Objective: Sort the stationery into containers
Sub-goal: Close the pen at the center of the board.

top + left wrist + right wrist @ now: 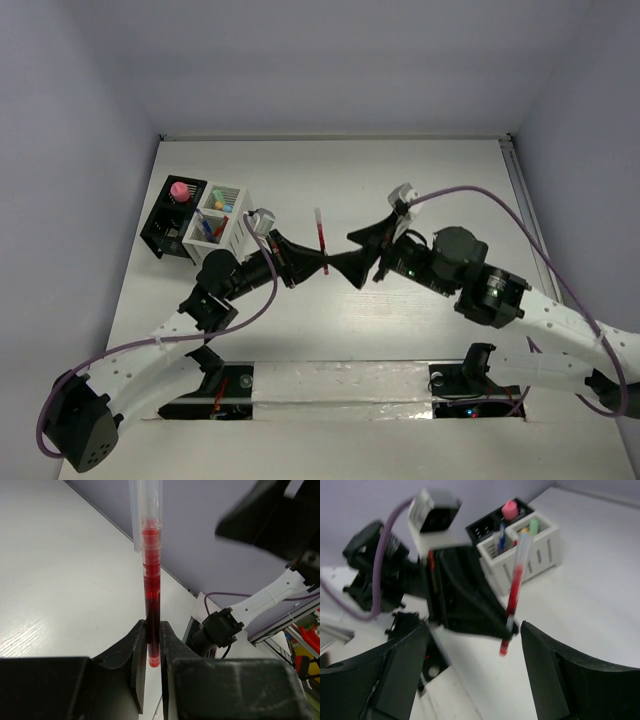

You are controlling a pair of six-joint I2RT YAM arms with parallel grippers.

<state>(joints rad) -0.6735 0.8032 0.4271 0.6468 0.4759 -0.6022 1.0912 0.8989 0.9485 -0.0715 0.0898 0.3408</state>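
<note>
Left gripper: shut hard on the red pen, pinching it just above its bottom tip.
Red pen: upright in my pinch, nearly all of it standing free above the fingers with the clear end on top. It hangs in the air over the table, between my two arms.
Right gripper: jaws wide apart, both to the right of the pen, and as far as I can see they touch nothing.
White slatted box: just beside my left wrist, with a blue pen leaning in one compartment and small bright bits in the other.
Black slotted box: pressed against the white one on its far side, with the pink-topped piece standing in it.
Step, as I judge it: the right arm takes this pen from the left one.
Risk, right side: the pen sits just beyond those open fingertips, so a careless reach could clip it and twist it in my pinch.
Risk, grip: I'm holding so low on a long shaft that a fast swing could tip it.
Risk, drop: a tilted pen could catch the box rim, or the blue pen, and fall outside.
</note>
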